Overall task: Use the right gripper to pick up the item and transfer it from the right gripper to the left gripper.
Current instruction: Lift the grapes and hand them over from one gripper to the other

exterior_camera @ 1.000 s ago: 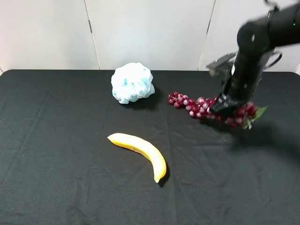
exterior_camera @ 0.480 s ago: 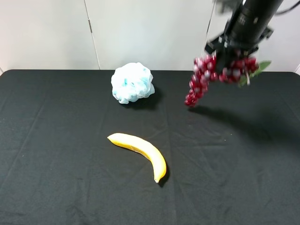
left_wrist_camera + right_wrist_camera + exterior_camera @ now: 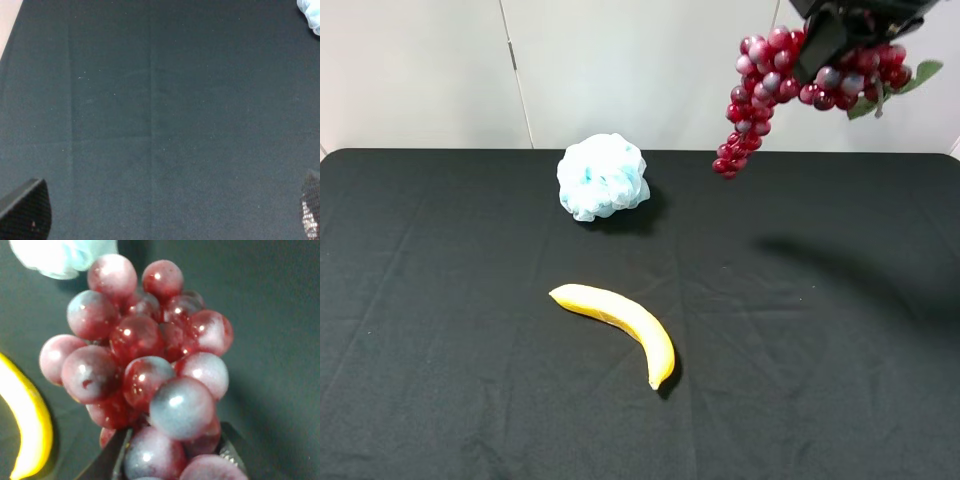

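The right pincer (image 3: 823,48), a black claw on a thick black arm, is clenched on the long bunch of small glossy dark red-purple fake grapes (image 3: 760,90) and holds it in the air, high above the black cloth worktop (image 3: 470,300) and off to the right of the fluffy pale blue-white mesh puff (image 3: 603,176). The bunch's loose end droops down on the side nearer the puff, and its green leaf (image 3: 918,73) sticks out on the side away from the puff. In the right wrist view the grapes (image 3: 150,365) fill the space between the black fingers (image 3: 107,460), with the puff (image 3: 60,257) on the cloth beyond them. The curved yellow banana (image 3: 620,318) lies on the worktop in front of the puff, well apart from it. The left pincer (image 3: 167,215) is released, its fingers (image 3: 25,210) spread wide over bare cloth and gripping nothing, with an edge of the puff (image 3: 311,14) showing far ahead of it.
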Robot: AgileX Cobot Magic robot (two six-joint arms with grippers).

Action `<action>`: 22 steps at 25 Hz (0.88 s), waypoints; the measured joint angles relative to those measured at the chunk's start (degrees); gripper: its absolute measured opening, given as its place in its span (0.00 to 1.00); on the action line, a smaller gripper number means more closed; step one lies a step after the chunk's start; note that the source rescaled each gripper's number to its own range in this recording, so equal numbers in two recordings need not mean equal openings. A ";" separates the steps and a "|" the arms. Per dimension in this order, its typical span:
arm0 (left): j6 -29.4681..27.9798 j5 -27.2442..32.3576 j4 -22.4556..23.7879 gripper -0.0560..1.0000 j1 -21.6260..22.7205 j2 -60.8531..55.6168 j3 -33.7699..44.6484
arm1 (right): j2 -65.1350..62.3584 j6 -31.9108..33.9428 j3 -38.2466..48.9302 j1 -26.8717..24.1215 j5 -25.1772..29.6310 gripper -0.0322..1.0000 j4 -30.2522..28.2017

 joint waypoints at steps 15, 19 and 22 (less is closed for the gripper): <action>6.82 0.06 -9.32 0.99 0.00 3.90 -3.27 | -1.80 -11.48 0.11 22.22 0.21 0.04 0.29; 17.19 0.06 -16.47 0.99 0.00 12.46 -7.74 | -1.80 -16.06 0.58 24.30 0.37 0.04 0.36; 24.52 -0.76 -21.55 0.99 -0.22 19.44 -10.25 | -1.80 -19.48 0.57 24.39 0.41 0.04 1.56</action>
